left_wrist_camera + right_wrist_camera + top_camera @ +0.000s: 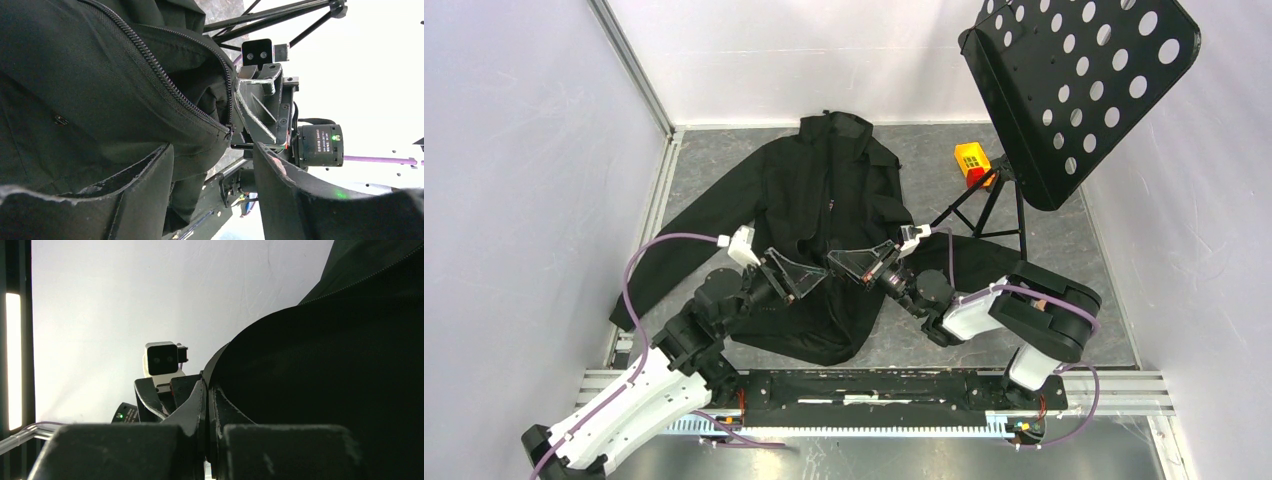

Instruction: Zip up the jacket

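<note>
Left wrist — left fingers (320,205) spread astride jacket (90,90) — right fingers (260,115) pinching its hem

Non-task items on the grey table (924,150), white walls (524,150) on three sides.
Black perforated music stand (1079,85) at far right, desk tilted, on thin tripod legs (989,205); small yellow-and-red block (971,162) just left of the legs, on the tabletop.

Matt black cloth jacket (804,180), fine-toothed black zipper (170,87), smooth perforated music stand (1084,85), mottled grey table (924,150)
</note>
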You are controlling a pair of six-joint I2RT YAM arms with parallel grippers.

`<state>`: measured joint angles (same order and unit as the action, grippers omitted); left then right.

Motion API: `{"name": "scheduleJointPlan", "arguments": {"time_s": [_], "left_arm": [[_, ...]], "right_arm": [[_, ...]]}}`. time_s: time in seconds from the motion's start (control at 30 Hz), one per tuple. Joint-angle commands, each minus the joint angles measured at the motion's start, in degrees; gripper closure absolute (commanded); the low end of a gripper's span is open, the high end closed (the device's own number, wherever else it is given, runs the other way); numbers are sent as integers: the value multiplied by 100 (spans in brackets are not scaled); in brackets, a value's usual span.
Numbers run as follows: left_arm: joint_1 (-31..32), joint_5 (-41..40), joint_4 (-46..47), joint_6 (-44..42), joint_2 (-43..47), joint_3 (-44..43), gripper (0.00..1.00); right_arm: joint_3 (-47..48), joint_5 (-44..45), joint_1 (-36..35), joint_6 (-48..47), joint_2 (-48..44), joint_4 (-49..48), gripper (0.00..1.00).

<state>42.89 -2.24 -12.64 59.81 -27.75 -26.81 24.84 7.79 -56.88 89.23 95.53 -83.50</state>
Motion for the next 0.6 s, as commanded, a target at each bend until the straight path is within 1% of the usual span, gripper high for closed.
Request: {"name": "scheduleJointPlan", "arguments": {"time_s": [0.0,0.03,0.13,0.17,0.2,0.23,0.3,0.4,0.47,0.57], "left_arm": [[35,114,249,124,-64,35,36],[35,110,201,144,-93,29,36],[33,193,65,181,-250,-30,31],[34,198,126,196,-280,-20,31],[35,198,189,198,-314,-9,34],[35,350,246,198,-342,-5,39],[35,393,286,189,-401,-25,48],[35,466,408,188,-442,-1,55],[35,529,471,197,-459,11,57],[30,597,580,209,-494,40,56]], "right_arm": [[75,12,20,103,23,-439,100],[82,12,19,103,21,-434,100],[100,18,19,94,14,-417,100],[108,6,20,92,13,-412,100],[109,15,19,94,15,-412,100],[111,14,15,94,12,-412,100],[103,28,19,110,10,-421,100],[113,40,18,112,6,-422,100],[109,49,15,112,-2,-404,100],[117,56,19,113,6,-421,100]]}}
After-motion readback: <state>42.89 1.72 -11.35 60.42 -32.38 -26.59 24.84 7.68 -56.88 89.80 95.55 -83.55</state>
